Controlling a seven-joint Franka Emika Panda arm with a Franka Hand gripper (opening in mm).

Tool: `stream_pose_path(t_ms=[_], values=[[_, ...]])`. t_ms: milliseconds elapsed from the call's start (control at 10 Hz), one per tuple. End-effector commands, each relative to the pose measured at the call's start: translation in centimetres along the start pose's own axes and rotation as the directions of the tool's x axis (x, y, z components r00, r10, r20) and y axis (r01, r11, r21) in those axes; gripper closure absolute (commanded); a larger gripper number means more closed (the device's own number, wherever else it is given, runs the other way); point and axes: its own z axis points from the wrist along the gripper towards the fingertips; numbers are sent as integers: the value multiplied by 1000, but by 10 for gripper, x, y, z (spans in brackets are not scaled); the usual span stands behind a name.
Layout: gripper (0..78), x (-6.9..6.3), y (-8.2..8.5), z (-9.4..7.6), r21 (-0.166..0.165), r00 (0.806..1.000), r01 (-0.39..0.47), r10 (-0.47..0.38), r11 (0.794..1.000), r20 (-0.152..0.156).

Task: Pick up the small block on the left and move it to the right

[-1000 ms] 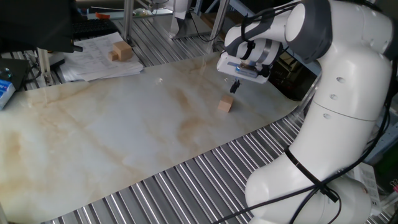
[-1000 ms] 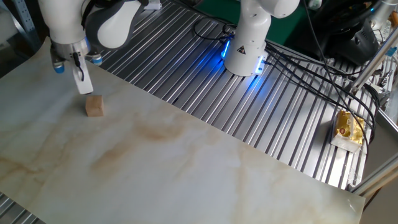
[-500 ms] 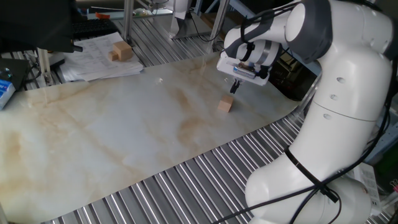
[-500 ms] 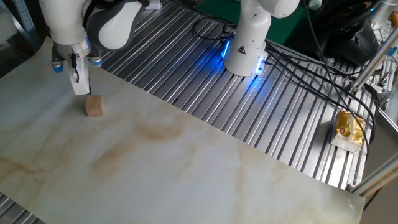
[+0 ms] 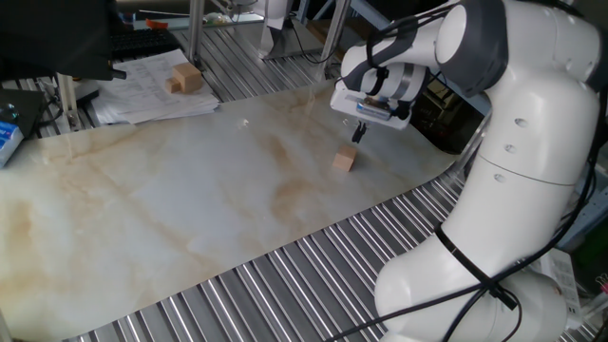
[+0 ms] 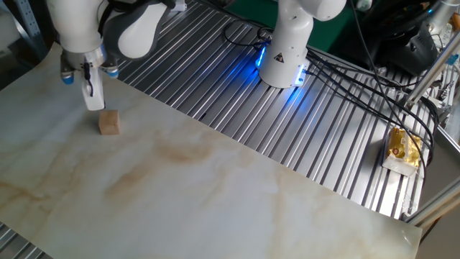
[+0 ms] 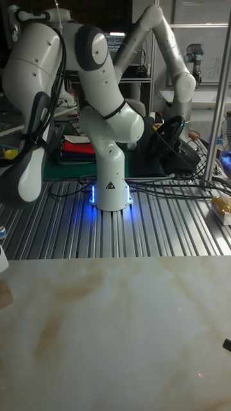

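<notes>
A larger block [image 5: 186, 78] sits on papers [image 5: 152, 95] at the bench's [image 5: 190, 209] far corner; a yellow packet [image 6: 402, 150] lies on the slatted bench near its edge.

Robotics lab: second robot arm [image 7: 168, 51], cables [image 6: 359, 79], slatted metal bench [image 6: 316, 137].

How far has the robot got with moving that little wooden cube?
Barely started. The small block sits on the marbled tabletop, not yet lifted. In hand: the pincer hangs just above and beside it, holding nothing; its fingers look close together. Left: gripping the block, lifting it and carrying it to the right side.
</notes>
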Motion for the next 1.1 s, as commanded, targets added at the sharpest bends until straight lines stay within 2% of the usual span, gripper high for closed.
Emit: stream_pose_path(t_ms=[100,400,600,900,1000,1100], values=[[776,-1,0,-2,40,995,97,-96,994,-28],[776,-1,0,-2,26,994,101,-100,995,-38],[776,-1,0,-1,13,998,27,-26,1000,-53],[776,0,1,-1,19,998,-36,37,999,-43],[776,0,1,1,28,999,-49,49,998,-19],[776,0,0,0,66,1000,-4,3,998,23]])
